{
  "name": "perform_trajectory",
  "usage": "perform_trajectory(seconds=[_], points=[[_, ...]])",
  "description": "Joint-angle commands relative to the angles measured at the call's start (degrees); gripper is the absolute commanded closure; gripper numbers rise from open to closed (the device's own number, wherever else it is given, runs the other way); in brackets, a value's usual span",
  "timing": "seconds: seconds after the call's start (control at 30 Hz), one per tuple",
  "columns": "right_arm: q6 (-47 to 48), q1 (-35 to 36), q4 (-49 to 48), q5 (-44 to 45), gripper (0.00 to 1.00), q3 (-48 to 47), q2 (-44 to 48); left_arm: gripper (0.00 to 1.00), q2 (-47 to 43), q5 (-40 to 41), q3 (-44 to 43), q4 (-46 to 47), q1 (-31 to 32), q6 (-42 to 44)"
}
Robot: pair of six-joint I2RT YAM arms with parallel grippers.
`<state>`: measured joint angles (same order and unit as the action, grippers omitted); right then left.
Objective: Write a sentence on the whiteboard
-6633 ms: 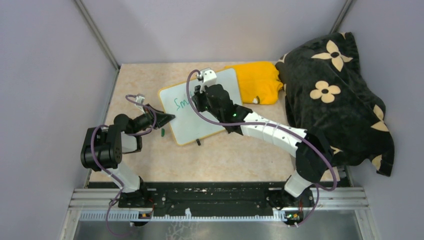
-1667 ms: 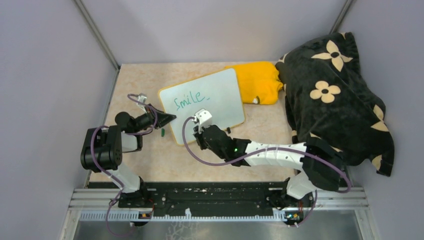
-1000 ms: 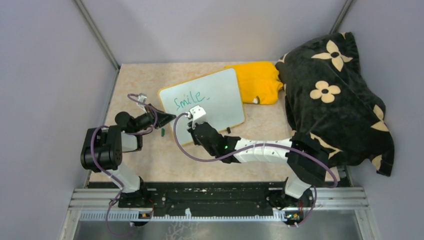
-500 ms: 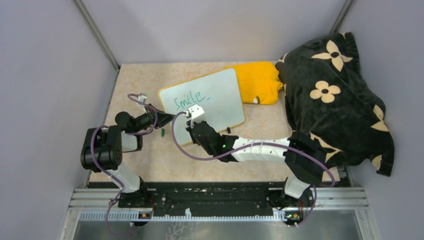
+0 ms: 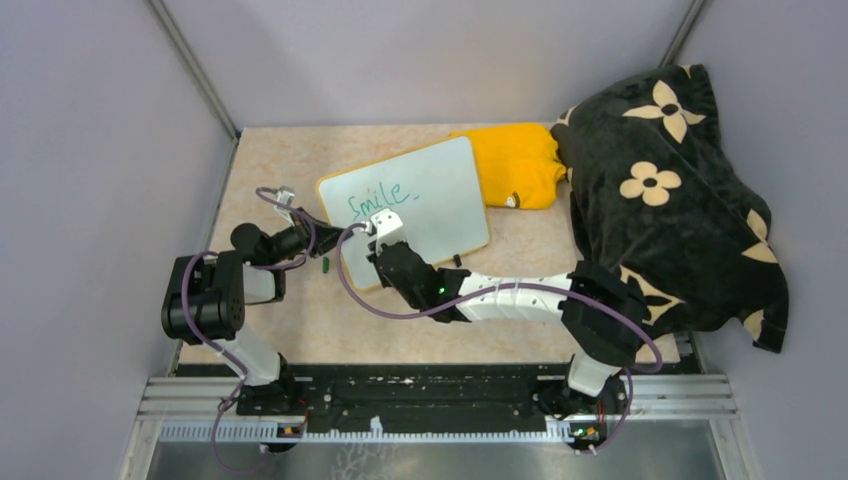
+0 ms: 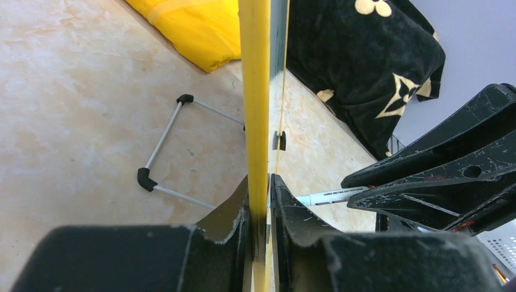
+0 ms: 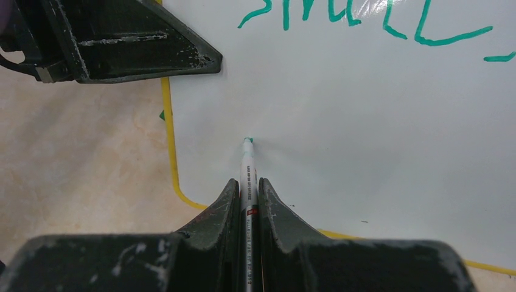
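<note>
You had a smooth, glossy whiteboard [image 5: 440,185] with a yellow, plastic-looking rim on a matt, mottled beige table [image 5: 290,160]. The yellow cloth [image 5: 515,160] looked soft, the black flowered blanket [image 5: 670,200] plush. The marker [image 7: 247,164] had a smooth white plastic barrel; the right gripper [image 7: 247,181] was matt black, scuffed.

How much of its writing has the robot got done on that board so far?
Done: one green word of the sentence, Smile, tops the whiteboard. In hand: the left gripper clamps the board's yellow edge, while the right gripper holds a marker, its tip at the blank area below that word. Left: the whole second line.
</note>
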<state>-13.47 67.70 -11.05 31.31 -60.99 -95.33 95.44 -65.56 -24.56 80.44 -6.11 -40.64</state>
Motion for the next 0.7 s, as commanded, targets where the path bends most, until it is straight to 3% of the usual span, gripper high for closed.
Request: perform_trajectory(seconds=[0.0,0.67], points=[[0.30,0.38,-0.96,-0.91,1.00,-3.16,-0.62,0.80,-1.02,-0.80,-1.02,0.77,0.45,0.83],[-1.59,-0.26,3.20,-1.42,1.00,-1.68,-0.21,0.80,-1.13,-0.80,-1.11,0.33,0.66,1.13]])
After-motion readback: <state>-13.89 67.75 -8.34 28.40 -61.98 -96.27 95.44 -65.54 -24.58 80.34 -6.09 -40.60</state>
